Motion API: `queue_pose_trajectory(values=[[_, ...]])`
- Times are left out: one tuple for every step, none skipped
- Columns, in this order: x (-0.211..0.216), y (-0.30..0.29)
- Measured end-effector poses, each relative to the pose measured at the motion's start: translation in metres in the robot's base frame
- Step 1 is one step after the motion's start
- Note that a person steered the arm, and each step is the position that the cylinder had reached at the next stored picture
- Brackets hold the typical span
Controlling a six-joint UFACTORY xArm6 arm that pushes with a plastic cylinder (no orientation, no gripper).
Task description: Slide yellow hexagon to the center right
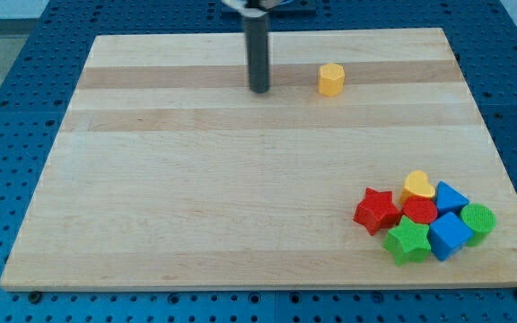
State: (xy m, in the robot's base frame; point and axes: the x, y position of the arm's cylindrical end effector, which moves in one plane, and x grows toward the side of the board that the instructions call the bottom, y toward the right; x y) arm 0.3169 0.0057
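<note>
The yellow hexagon [331,79] stands alone near the view's top, a little right of centre, on the wooden board [196,179]. My tip [258,90] rests on the board to the hexagon's left, about a block's width and a half away, not touching it. The dark rod rises straight up from it and leaves the view at the top.
A tight cluster sits at the view's bottom right: a red star [376,210], a yellow heart [417,187], a red block [420,211], a blue block [451,197], a blue cube [449,236], a green star [407,240] and a green cylinder [477,220].
</note>
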Motion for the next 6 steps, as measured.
queue_pose_trajectory(values=[[-0.006, 0.066], [-0.006, 0.106], [-0.040, 0.106], [-0.036, 0.117], [-0.009, 0.121], [0.028, 0.135]])
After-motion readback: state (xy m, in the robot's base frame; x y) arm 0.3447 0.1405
